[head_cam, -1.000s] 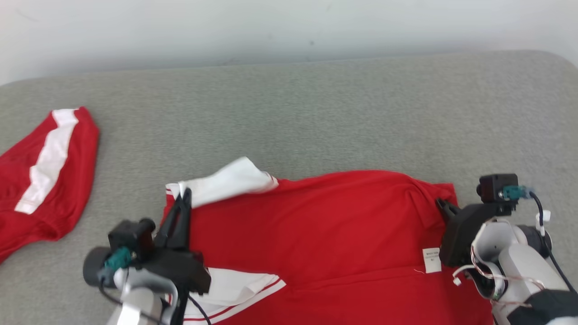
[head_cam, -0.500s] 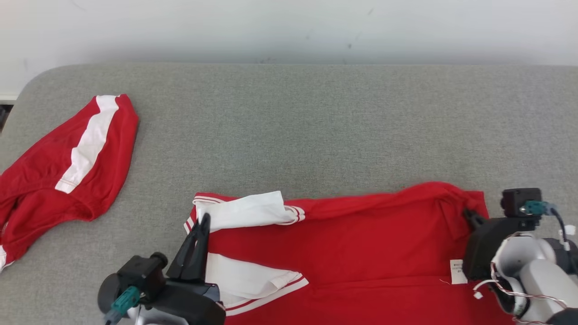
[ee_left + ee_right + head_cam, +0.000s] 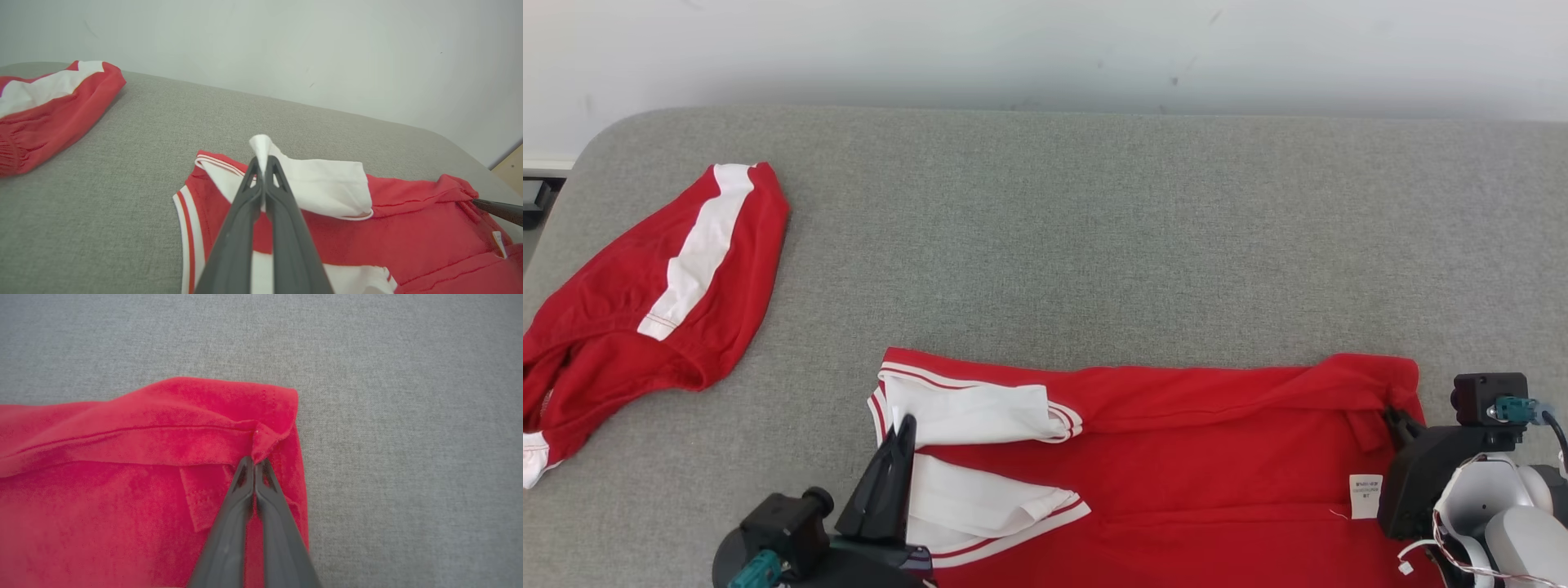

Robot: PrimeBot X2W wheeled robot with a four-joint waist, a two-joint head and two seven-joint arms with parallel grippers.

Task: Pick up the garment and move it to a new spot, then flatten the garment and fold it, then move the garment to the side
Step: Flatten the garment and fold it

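We hold the soft, floppy garment (image 3: 1192, 441); left pincer (image 3: 261, 165) and right pincer (image 3: 254, 462) squeeze shut on corners at their tips.

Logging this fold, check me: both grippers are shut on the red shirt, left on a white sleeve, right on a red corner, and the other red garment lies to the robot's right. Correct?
Not quite: the head view shows the other red garment lying to the robot's left. The rest holds: left gripper on the red shirt at its white sleeve, right gripper at its red corner.
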